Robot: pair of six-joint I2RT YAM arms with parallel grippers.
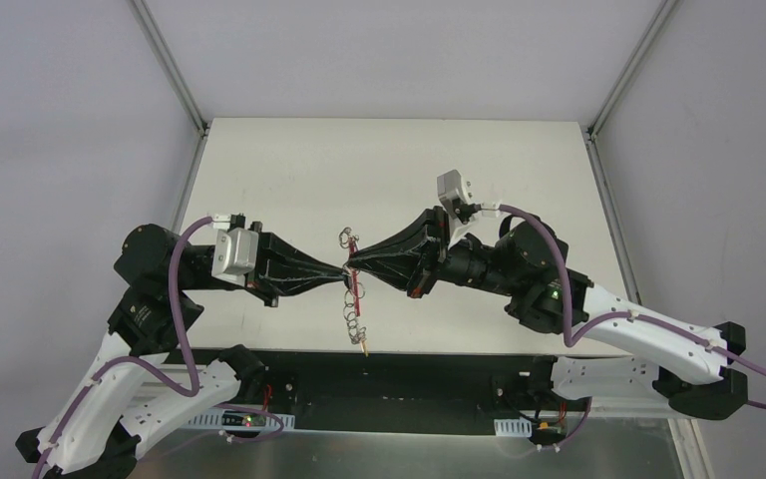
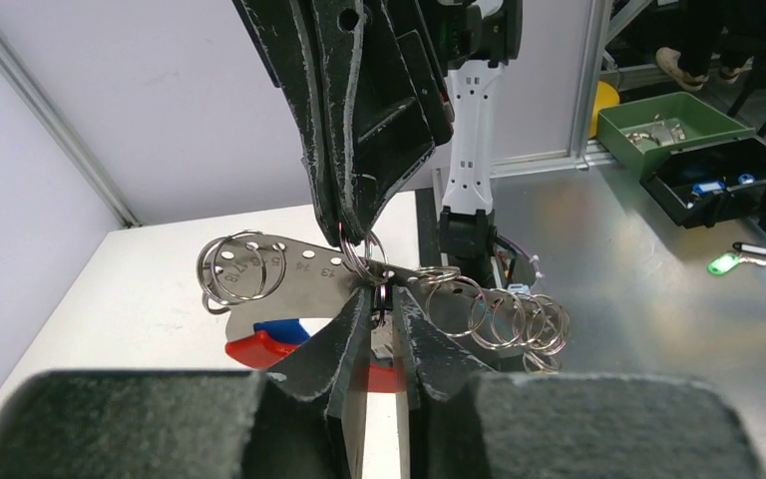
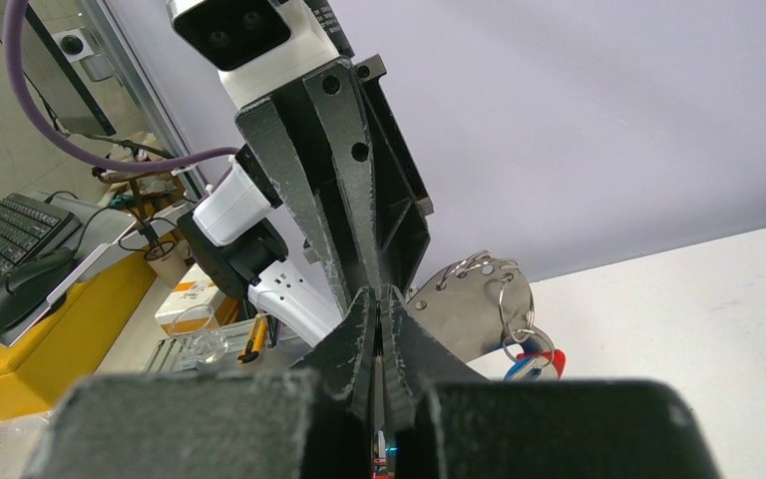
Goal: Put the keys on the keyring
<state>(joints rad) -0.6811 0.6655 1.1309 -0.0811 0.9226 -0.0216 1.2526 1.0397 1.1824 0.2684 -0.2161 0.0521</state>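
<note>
Over the table [image 1: 289,170], tip to tip in mid-air: left pincer [image 1: 340,272], slightly open, and right pincer [image 1: 353,265], pressed together on the keyring [image 1: 351,304], slung between and below them. Judged mid-task, with some keys already threaded. From the left wrist only: punched steel plate [image 2: 279,267] left of the tips, small dark piece [image 2: 384,299] between them, key or not unclear. From the right wrist only: blue piece [image 3: 524,367] right of its tips.

A white table [image 1: 259,180] fills the middle of my overhead view, with grey walls [image 1: 50,120] to either side. At the upper right of my left-wrist view sit a green tray [image 2: 623,135], a black tray [image 2: 688,205] just beside it, and a green tag [image 2: 723,262] lower down. At the lower left of my right-wrist view are a keyboard [image 3: 5,235] and a mouse [image 3: 20,289].
</note>
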